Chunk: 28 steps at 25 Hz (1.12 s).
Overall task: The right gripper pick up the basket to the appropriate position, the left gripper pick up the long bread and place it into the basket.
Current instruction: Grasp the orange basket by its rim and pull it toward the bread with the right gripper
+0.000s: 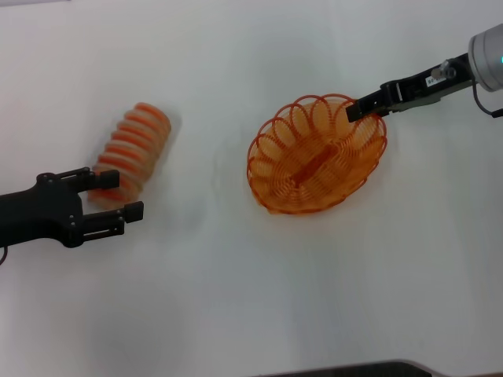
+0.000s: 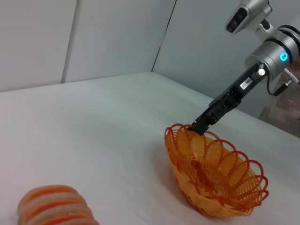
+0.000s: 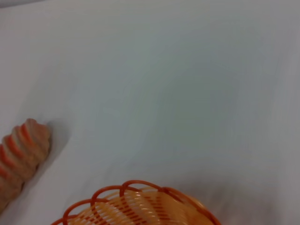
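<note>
Head view: right tool (image 1: 355,109) closing at basket (image 1: 314,157) rim; left tool (image 1: 119,196) spread beside long bread (image 1: 130,149).

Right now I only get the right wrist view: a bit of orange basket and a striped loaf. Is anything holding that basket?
Observer: Not yet. The head view shows the right gripper closing at the far rim of the basket.
Operator: And the loaf?
Observer: The long bread lies on the table, not gripped.
Operator: Is the other claw near it?
Observer: The left gripper is open at the loaf's near end.
</note>
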Each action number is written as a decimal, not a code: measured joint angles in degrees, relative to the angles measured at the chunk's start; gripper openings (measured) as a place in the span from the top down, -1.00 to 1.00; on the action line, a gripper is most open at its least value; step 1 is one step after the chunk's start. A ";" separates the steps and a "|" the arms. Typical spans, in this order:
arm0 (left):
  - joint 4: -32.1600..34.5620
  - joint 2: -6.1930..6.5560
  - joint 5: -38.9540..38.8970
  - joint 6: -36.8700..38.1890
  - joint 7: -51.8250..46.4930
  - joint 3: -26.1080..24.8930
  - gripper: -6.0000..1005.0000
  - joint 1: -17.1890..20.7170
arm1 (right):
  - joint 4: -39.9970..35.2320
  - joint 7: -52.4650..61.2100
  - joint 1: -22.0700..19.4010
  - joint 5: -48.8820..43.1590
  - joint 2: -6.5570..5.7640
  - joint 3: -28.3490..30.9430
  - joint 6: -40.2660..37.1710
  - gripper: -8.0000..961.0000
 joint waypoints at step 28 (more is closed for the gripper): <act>-0.01 -0.09 0.01 -0.11 1.27 -0.23 -0.50 -0.34 | 1.65 3.63 1.37 0.02 0.39 -1.77 1.82 0.82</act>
